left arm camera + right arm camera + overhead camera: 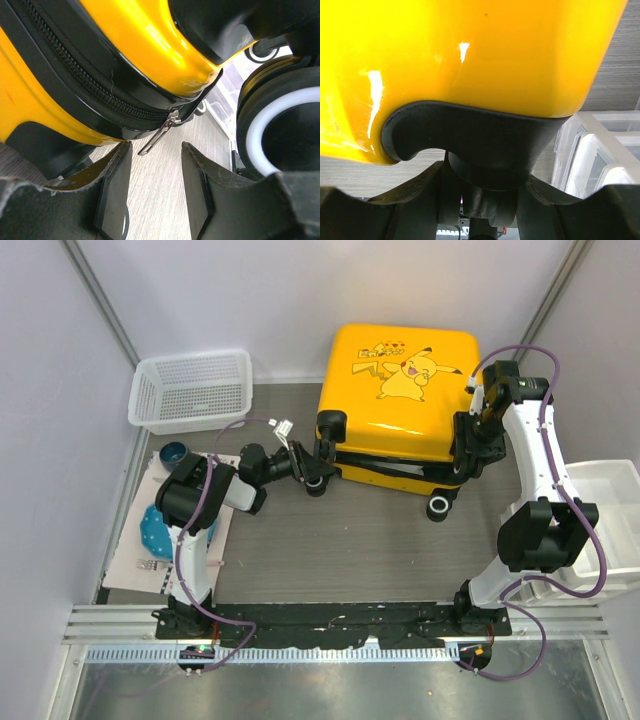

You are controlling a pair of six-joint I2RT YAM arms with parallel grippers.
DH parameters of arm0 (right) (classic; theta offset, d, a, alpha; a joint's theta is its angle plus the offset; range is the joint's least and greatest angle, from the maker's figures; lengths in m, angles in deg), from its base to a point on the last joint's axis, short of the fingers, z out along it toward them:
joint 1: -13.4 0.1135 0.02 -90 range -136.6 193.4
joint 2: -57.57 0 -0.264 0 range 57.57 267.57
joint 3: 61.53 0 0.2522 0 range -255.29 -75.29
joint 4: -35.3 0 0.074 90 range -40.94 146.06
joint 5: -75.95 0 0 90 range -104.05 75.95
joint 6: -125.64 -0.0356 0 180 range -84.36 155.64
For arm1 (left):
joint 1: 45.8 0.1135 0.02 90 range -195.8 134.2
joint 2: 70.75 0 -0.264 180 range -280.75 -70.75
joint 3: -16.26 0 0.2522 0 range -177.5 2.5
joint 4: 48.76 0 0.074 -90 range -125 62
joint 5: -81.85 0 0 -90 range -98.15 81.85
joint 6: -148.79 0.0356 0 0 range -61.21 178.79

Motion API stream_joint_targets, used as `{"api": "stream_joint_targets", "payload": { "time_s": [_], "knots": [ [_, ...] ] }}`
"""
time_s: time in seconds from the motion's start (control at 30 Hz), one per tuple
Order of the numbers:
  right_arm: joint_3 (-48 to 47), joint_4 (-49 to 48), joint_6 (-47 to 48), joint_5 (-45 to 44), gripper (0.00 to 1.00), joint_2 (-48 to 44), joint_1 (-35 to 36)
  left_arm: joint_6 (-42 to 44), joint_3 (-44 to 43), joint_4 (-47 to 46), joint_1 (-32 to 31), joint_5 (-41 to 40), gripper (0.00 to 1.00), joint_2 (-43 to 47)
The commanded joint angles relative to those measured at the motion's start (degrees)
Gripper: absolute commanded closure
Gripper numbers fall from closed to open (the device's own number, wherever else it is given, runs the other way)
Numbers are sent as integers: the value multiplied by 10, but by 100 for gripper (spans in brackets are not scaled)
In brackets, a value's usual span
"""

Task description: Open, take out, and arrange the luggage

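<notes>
Top view is being lit brightly and evenly from overhead; soft shadows are being cast beneath the luggage [400, 405] on the table [330, 540]. White glare streaks are being thrown across its yellow shell in both wrist views. The left gripper [156, 152] is being rendered dark, slightly blurred.

No text could be read outright. The luggage [400, 390] lid, near the table's [340, 550] far edge, carried small lettering [378, 352] above the cartoon print [408, 375], possibly a logo, too small to read. The paper sheet [130, 575] at the left edge had tiny illegible marks.
</notes>
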Motion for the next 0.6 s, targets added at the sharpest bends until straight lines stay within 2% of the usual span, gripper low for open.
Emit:
{"api": "stream_joint_targets", "payload": {
  "time_s": [0.0,0.3,0.57],
  "knots": [
    [-12,-17,24,27,100,-33,1,-4,-22,-83,0,-7,54,18],
    [-15,-18,24,28,100,-31,0,-5,-21,-89,0,-11,69,35],
    [-14,-18,24,30,99,-33,0,-12,-17,-100,0,-7,71,48]
  ]
}}
